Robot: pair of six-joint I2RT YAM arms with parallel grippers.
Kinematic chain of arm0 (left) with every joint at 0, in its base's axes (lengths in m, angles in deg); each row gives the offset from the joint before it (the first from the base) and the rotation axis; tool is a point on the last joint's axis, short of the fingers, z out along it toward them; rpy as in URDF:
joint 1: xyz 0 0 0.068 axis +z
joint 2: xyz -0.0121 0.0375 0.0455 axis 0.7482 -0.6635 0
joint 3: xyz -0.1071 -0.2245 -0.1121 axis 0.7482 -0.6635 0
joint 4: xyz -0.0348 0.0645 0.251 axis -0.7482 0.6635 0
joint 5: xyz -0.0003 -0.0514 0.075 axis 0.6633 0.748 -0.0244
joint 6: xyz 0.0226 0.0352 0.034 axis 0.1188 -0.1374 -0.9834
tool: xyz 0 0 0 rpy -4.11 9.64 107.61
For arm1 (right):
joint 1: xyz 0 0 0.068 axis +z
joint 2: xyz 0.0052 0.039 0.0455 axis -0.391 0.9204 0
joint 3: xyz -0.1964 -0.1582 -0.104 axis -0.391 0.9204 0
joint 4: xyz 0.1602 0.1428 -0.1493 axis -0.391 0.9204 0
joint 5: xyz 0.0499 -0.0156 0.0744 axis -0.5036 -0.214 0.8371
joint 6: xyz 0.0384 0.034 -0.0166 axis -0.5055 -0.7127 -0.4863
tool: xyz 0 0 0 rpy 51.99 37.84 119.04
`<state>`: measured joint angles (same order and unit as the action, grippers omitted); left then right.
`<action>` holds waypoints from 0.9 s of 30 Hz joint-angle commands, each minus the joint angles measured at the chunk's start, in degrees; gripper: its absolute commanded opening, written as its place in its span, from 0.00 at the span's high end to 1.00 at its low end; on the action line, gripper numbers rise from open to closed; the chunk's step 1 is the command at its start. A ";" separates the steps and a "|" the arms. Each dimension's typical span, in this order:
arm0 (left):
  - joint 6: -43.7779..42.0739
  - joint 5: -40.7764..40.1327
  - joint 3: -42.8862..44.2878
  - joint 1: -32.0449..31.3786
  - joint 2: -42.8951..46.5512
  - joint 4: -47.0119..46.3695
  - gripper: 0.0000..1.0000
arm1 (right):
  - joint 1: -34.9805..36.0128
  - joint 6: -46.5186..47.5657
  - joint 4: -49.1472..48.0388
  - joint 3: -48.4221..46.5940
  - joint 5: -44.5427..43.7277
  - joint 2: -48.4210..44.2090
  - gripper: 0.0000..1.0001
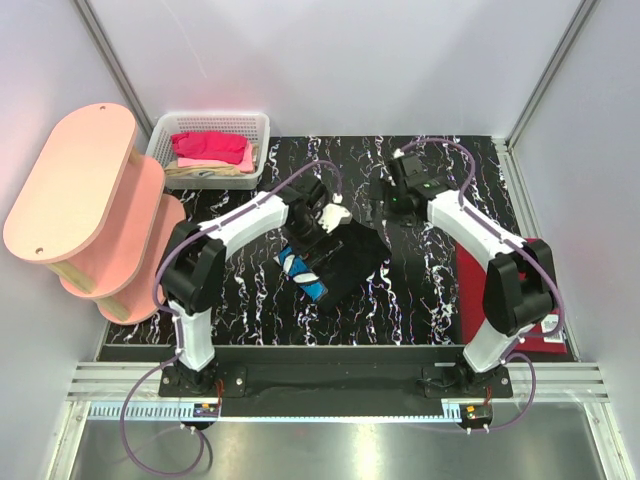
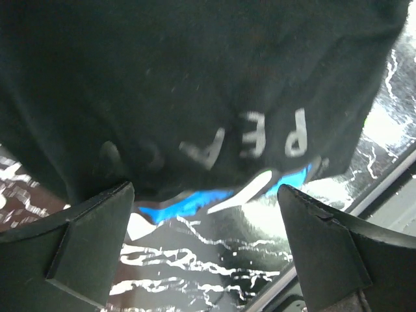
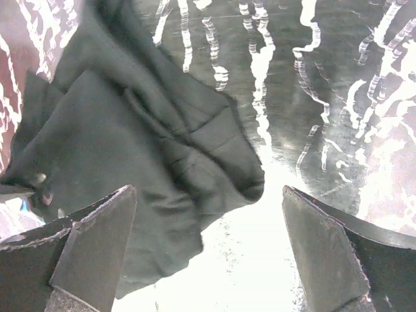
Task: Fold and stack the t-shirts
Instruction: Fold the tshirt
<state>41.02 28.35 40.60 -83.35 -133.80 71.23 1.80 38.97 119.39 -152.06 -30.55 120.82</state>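
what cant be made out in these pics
1. Black t-shirt lettering: in the left wrist view only three letters are clear. The rest blur into a fold.
2. Dark red t-shirt: in the top view the right arm covers much of it, so whether it is folded is unclear.
3. Basket: in the top view, what lies under the pink t-shirt is too small to tell.
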 commanded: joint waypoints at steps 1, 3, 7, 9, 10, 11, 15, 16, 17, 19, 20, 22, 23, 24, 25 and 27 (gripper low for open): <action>0.44 1.36 -0.48 -1.38 -2.23 -3.48 0.01 | -2.75 -5.70 -2.75 7.16 6.33 -1.29 0.00; 0.44 1.10 -0.31 -1.64 -4.25 -4.27 0.01 | -4.85 -7.64 -6.88 12.08 12.36 -3.22 0.00; 0.53 1.01 1.89 -1.73 -8.81 -5.24 0.01 | -9.08 -13.08 -14.26 19.99 22.58 -5.34 0.00; 0.70 0.75 3.03 -1.73 -9.61 -5.24 0.01 | -10.57 -15.02 -20.15 24.56 29.79 -5.08 0.00; 0.70 0.83 3.12 -1.73 -10.05 -5.24 0.01 | -11.89 -17.21 -22.52 25.88 32.25 -4.64 0.00; 0.70 0.66 3.04 -1.82 -10.14 -5.24 0.01 | -12.59 -18.53 -27.76 28.59 37.32 -4.11 0.00; 0.88 0.30 2.34 -1.91 -9.62 -5.86 0.01 | -16.20 -28.61 -43.42 34.15 47.89 1.50 0.00; 0.88 0.22 2.25 -1.91 -9.27 -6.03 0.01 | -17.68 -31.18 -47.55 36.59 50.27 2.91 0.00; 0.97 -0.13 1.99 -2.00 -9.18 -6.12 0.01 | -18.31 -33.73 -57.16 37.75 54.64 6.06 0.00; 1.06 -0.31 1.98 -2.00 -8.92 -6.12 0.01 | -19.19 -41.90 -66.70 40.38 57.40 9.76 0.00; 1.14 -0.49 1.90 -2.08 -8.74 -6.12 0.01 | -20.06 -43.58 -73.36 40.92 58.45 13.00 0.00; 1.14 -0.92 1.81 -2.09 -8.13 -6.21 0.01 | -20.51 -46.23 -77.54 42.15 58.73 15.57 0.00; 1.14 -1.19 1.63 -2.00 -7.86 -6.21 0.01 | -20.69 -46.58 -79.91 42.42 58.38 17.15 0.00; 1.14 -1.28 1.54 -2.00 -7.42 -6.12 0.01 | -20.69 -45.28 -79.84 42.51 58.03 17.60 0.00; 1.14 -1.45 1.37 -2.08 -7.16 -6.21 0.01 | -20.69 -43.35 -75.93 42.25 56.98 17.25 0.00; 1.23 -1.72 1.19 -2.08 -6.89 -6.12 0.01 | -20.60 -32.91 -61.40 39.71 54.61 15.94 0.00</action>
<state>42.57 27.78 42.28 -84.99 -141.95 68.67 -18.75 -0.05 43.39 -112.19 27.70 134.16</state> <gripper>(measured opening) 0.987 0.992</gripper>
